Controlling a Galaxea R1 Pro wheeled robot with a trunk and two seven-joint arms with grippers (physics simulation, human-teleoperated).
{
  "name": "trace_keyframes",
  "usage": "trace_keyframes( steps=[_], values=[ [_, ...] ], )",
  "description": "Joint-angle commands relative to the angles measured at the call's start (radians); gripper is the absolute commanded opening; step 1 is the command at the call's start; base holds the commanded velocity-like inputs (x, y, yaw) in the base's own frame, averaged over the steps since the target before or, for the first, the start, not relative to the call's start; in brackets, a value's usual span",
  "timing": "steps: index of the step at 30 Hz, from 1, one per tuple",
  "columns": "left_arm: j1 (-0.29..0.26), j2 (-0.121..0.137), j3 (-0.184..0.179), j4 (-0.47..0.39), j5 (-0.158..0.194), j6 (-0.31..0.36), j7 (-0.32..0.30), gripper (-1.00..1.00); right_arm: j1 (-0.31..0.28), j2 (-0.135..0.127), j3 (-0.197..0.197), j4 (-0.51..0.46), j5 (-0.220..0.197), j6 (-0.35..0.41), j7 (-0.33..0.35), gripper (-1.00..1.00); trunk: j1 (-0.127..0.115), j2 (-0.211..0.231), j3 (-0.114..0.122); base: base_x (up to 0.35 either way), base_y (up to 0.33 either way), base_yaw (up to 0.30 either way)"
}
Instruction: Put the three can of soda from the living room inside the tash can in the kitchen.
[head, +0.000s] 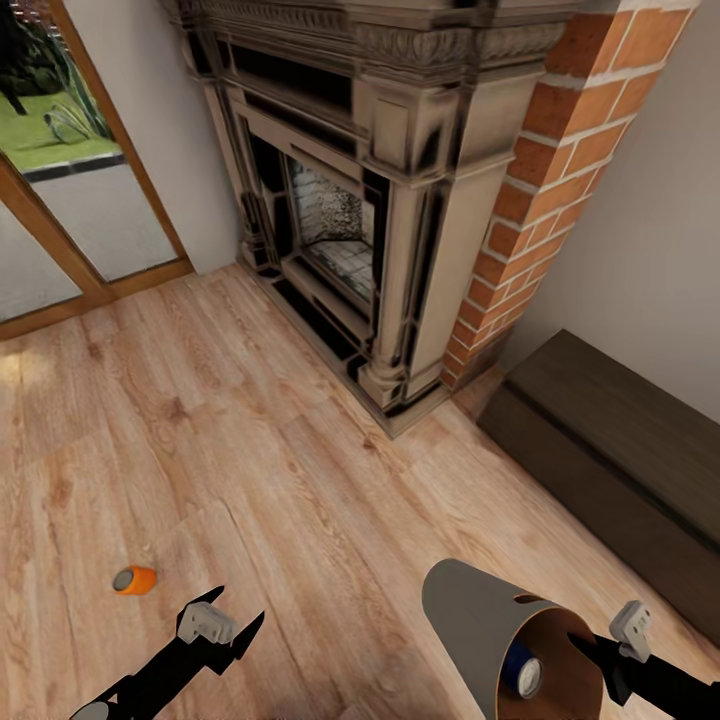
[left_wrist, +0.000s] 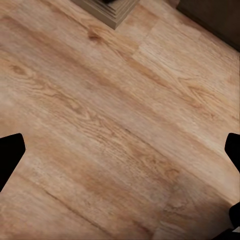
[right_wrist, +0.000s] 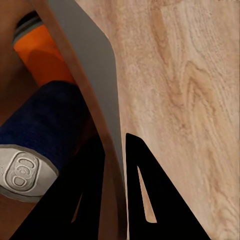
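Note:
An orange can of soda (head: 134, 579) lies on its side on the wood floor, a short way left of my left gripper (head: 238, 607), which is open and holds nothing. In the left wrist view the left gripper (left_wrist: 120, 155) hangs over bare floorboards. My right gripper (head: 590, 645) is shut on the rim of the tash can (head: 470, 610), a pale grey bin tipped over with its orange-brown mouth facing me. A blue can (head: 522, 672) lies inside it. The right wrist view has the right gripper (right_wrist: 114, 142) pinching the bin wall (right_wrist: 85, 60), with the blue can (right_wrist: 45, 130) and an orange can (right_wrist: 42, 57) inside.
A stone fireplace (head: 350, 220) with a brick column (head: 560, 170) stands ahead. A dark low cabinet (head: 620, 450) runs along the right wall. A wood-framed glass door (head: 60, 200) is at the far left. Open wood floor (head: 250, 440) lies between them.

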Motion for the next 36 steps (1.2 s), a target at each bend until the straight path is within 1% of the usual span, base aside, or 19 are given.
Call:
trace_keyframes(
  steps=[1, 11, 28, 31, 33, 34, 36],
  values=[
    [0.0, 0.0, 0.0, 0.0, 0.0, 0.0, 0.0, 1.0, 0.0, 0.001, 0.0, 0.0, -0.001, 0.001, 0.006, -1.0, 0.0, 0.0, 0.0, 0.0, 0.0, 0.161],
    [0.0, 0.0, -0.001, -0.001, -0.001, 0.0, 0.0, 1.0, 0.0, 0.001, 0.0, 0.0, -0.001, 0.001, 0.006, -1.0, 0.0, 0.0, 0.0, 0.0, 0.0, 0.213],
    [0.0, -0.001, -0.001, 0.0, -0.001, 0.0, 0.0, 1.0, 0.0, 0.007, 0.008, -0.001, 0.001, 0.001, 0.006, -1.0, 0.0, 0.0, 0.0, 0.0, 0.0, 0.016],
    [0.0, -0.001, -0.001, 0.0, -0.001, 0.0, 0.001, 1.0, 0.0, 0.012, 0.01, -0.001, 0.0, 0.001, 0.006, -1.0, 0.0, 0.0, 0.0, 0.0, 0.0, 0.09],
    [0.0, -0.001, -0.002, 0.001, -0.002, 0.0, 0.001, 1.0, 0.0, 0.02, 0.01, -0.001, 0.003, 0.001, 0.006, -1.0, 0.0, 0.0, 0.0, 0.0, 0.0, 0.174],
    [0.0, -0.001, -0.002, 0.001, -0.002, 0.0, 0.001, 1.0, 0.0, 0.026, 0.01, -0.001, 0.005, 0.001, 0.0, -1.0, 0.0, 0.0, 0.0, 0.0, 0.0, 0.213],
    [0.0, -0.001, -0.002, 0.002, -0.002, 0.0, 0.002, 1.0, 0.0, 0.029, 0.01, -0.001, 0.007, 0.001, -0.014, -1.0, 0.0, 0.0, 0.0, 0.0, 0.0, 0.225]
  ],
)
